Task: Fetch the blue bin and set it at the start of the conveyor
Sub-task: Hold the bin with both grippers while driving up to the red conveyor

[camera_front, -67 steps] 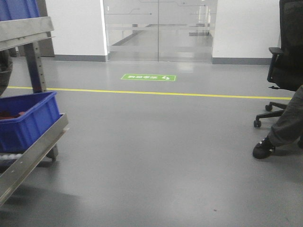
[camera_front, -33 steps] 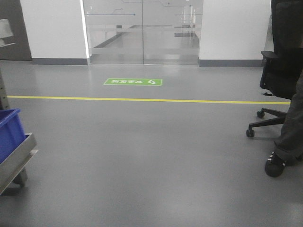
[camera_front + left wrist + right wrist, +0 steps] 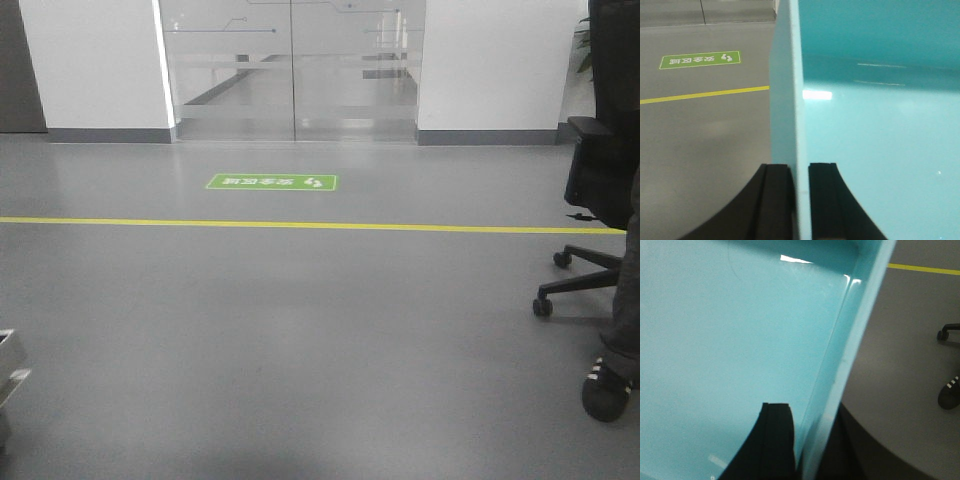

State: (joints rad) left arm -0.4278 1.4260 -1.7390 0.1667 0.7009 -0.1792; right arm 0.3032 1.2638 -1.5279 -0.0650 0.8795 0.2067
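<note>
The blue bin [image 3: 880, 130] is a light turquoise tub that fills both wrist views; it also shows in the right wrist view [image 3: 740, 340]. It is empty. My left gripper [image 3: 799, 200] is shut on the bin's left wall, one black finger outside and one inside. My right gripper [image 3: 810, 450] is shut on the bin's right wall, one finger inside, the other outside under the rim. The bin is held above the grey floor. The conveyor start is out of view. Neither gripper nor the bin shows in the front view.
A yellow floor line [image 3: 300, 225] and a green floor sign [image 3: 272, 182] lie ahead before glass doors [image 3: 290, 70]. A black office chair [image 3: 600, 200] and a person's shoe [image 3: 606, 390] are at the right. A steel shelf corner [image 3: 10, 365] is at the left edge.
The front view has swung right: the dark blue crate has slid out of frame at the left, with only a corner of its steel shelf still showing, and the chair and shoe have shifted in frame.
</note>
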